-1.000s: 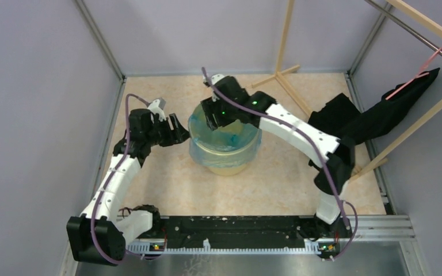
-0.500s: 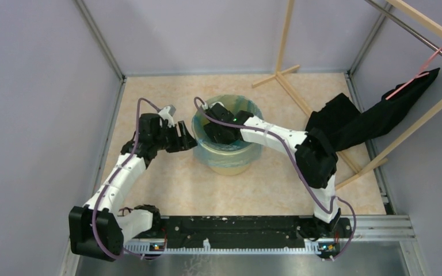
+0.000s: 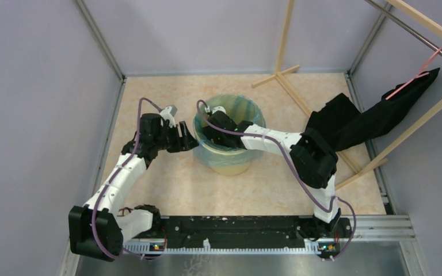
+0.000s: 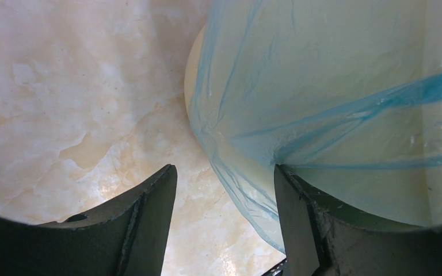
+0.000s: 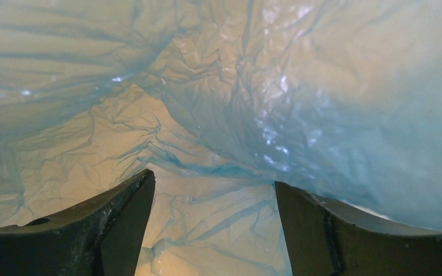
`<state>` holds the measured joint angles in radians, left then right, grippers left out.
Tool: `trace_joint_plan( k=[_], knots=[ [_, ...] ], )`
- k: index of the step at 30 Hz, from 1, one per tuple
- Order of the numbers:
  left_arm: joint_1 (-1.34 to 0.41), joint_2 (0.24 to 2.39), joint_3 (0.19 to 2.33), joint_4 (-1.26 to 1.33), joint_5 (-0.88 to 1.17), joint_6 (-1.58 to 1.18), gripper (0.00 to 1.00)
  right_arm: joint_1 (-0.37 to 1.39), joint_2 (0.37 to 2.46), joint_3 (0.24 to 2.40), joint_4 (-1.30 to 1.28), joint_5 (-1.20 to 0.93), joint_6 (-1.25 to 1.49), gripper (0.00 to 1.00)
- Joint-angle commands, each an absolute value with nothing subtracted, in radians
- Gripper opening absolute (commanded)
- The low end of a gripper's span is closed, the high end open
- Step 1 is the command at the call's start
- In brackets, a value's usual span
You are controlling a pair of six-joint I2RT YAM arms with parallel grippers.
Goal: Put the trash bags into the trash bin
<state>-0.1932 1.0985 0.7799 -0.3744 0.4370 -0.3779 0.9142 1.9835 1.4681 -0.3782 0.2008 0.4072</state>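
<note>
While in one bin, one bag

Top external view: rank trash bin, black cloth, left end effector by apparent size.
1. trash bin and black cloth: too close to rank; cloth longer, bin broader, cloth partly behind the right arm.
2. left end effector: clearly smallest.

1. Robot test cell, lab setting.
2. Plain grey-lilac wall panels in thin metal corner posts box in a beige marbled tabletop.
3. Black slotted mounting rail at the near edge carries two white jointed robot arms.
4. Wooden stick frame stands at the right.
</note>
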Motion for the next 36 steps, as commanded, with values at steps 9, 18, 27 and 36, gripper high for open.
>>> trace_joint_plan(
  k=[9,18,27,36],
  knots=[
    [-0.198,1.079,0.781,-0.358,0.372,-0.362,0.8,0.923,1.78,1.66,-0.563,0.207,0.438,0.94],
    [-0.198,1.014,0.836,-0.484,0.221,-0.392,0.89,0.924,1.662,1.72,-0.652,0.221,0.331,0.98],
    [-0.198,0.859,1.016,-0.661,0.095,-0.465,0.98,0.923,1.362,1.502,-0.524,0.225,0.229,0.99],
    [-0.276,1.036,1.241,-0.64,0.289,-0.502,0.99,0.923,1.035,1.244,-0.453,0.308,0.182,0.99]
  ],
)
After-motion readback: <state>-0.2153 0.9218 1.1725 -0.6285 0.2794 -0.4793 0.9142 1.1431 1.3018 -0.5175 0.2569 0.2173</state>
